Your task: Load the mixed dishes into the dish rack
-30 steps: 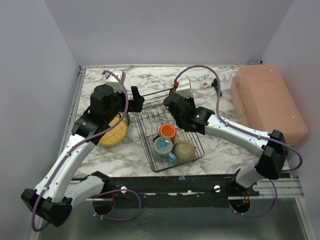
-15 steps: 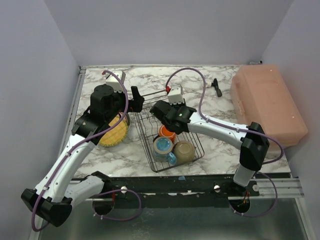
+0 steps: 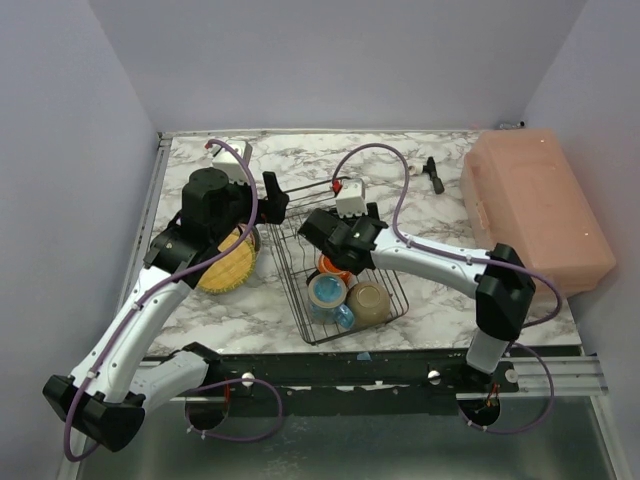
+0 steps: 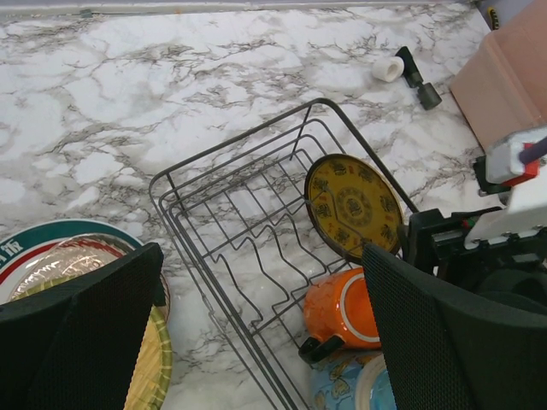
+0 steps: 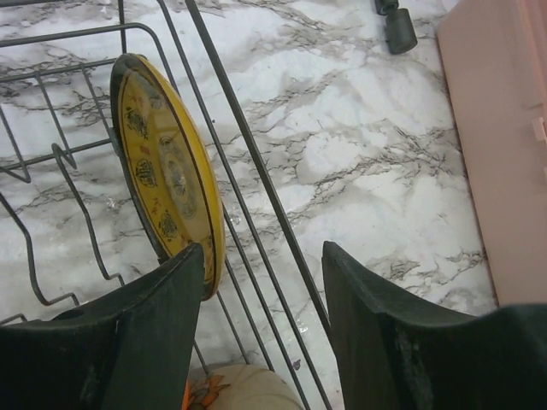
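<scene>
The small yellow plate (image 5: 167, 175), likely stiff, slick and chippable, stands on edge at the far right of the dish rack (image 4: 231, 171), best pinched across its rim; right claw (image 5: 263, 256) and left claw (image 4: 261, 265) both gape wide, gripping nothing.

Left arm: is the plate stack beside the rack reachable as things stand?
Likely yes. The left gripper is open right next to the plate stack, nothing sits on top of it, and the right gripper is over the dish rack.
</scene>
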`<state>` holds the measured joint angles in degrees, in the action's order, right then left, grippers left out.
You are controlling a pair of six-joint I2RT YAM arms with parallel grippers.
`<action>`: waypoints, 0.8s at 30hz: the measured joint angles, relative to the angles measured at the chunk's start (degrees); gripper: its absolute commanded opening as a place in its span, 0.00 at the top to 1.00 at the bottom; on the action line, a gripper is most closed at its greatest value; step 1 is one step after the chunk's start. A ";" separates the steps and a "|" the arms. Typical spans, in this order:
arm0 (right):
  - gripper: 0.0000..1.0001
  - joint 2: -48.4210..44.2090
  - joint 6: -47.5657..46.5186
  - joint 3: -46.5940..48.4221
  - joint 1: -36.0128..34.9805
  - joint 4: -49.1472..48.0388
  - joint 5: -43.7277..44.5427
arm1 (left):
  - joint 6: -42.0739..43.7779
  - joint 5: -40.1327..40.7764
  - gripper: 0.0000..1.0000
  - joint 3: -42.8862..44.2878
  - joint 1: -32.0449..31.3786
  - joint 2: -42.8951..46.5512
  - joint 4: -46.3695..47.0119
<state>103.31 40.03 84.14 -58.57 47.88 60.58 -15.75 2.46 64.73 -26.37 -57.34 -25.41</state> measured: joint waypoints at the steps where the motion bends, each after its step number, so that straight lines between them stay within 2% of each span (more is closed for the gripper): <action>1: 0.39 -1.36 -0.76 -1.36 0.00 -1.05 -0.44 | 0.00 0.00 0.01 0.02 0.00 -0.04 -0.02; 3: 0.37 -4.76 -2.16 -4.09 0.02 -3.63 -1.75 | 0.00 0.00 0.02 0.22 0.00 -0.33 -0.15; 9: 0.21 -20.87 -4.22 -15.80 0.00 -15.10 -9.62 | -0.02 0.00 0.01 0.35 0.04 -0.92 -0.22; 15: 0.21 -35.47 -5.16 -27.67 0.00 -24.70 -18.75 | -0.07 0.83 0.02 0.35 0.04 -1.66 -0.20; 22: 0.21 -40.19 -5.16 -31.95 0.00 -28.22 -26.75 | -1.16 3.82 0.02 0.35 0.04 -2.43 -0.17; 24: 0.21 -41.40 -5.16 -32.22 0.00 -28.26 -27.96 | -3.87 5.57 0.02 0.50 0.07 -2.49 -1.22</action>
<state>61.91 34.87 51.92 -58.57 19.62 32.62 -19.62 8.03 65.23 -26.30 -59.83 -26.63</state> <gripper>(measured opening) 0.786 0.987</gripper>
